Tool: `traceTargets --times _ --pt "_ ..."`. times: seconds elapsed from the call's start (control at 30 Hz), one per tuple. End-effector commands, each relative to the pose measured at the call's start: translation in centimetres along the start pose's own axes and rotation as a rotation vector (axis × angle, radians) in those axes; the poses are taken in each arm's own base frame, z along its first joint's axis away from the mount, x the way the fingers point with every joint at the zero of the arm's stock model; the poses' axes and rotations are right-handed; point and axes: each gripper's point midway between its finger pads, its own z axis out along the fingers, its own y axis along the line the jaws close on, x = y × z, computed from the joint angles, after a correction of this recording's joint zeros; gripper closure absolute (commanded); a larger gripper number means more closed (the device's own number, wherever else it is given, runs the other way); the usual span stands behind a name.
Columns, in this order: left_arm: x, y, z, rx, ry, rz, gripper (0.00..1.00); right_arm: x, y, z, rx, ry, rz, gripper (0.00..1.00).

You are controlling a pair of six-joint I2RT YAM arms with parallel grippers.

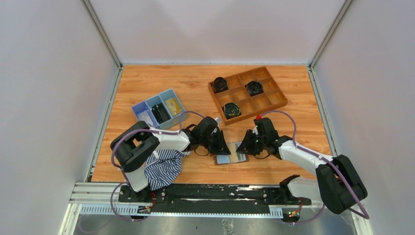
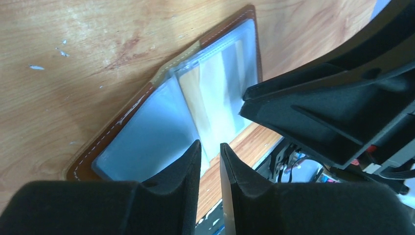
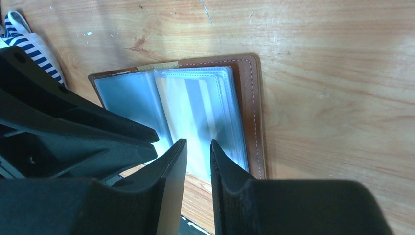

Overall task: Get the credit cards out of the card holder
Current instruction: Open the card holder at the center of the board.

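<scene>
Although both grippers hang close over it, the card holder (image 1: 230, 156) lies open and flat on the tabletop (image 1: 147, 83) at lower centre of the overhead view, with its brown cover down and its pale glossy sleeves (image 3: 195, 107) facing up. I note the left gripper (image 2: 210, 155) has its fingers a narrow slot apart, the tips at the sleeves' near edge. The right gripper (image 3: 198, 152) stands likewise from the opposite side. Whether either pinches a sleeve leaf or a card I cannot tell. I see no card clear of the holder. In my judgement, the step in hand is gaining purchase on a card inside a sleeve. The next move calls for one gripper to pin the cover while the other draws a card straight out along its pocket.
</scene>
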Motion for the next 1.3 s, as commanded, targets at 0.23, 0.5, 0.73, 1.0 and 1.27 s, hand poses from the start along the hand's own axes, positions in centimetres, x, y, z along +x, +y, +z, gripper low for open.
traceTargets --times 0.23,0.5,0.73,1.0,1.27 --pt "1.4 3.1 1.0 -0.071 0.022 -0.042 0.74 0.5 -2.8 -0.6 0.112 -0.009 0.008 0.71" --pt "1.6 3.4 1.4 -0.081 0.034 -0.051 0.74 0.9 -3.1 -0.7 0.117 -0.009 0.008 0.71" --pt "1.6 3.5 1.5 -0.084 0.034 -0.051 0.74 1.9 -2.7 0.1 0.064 0.042 0.027 0.72" --pt "1.4 3.7 1.5 -0.085 0.031 -0.053 0.75 3.3 -2.1 1.0 -0.004 0.106 0.047 0.72" --pt "0.1 1.5 -0.3 -0.032 -0.030 -0.018 0.75 3.8 -3.0 1.3 0.027 0.117 0.063 0.72"
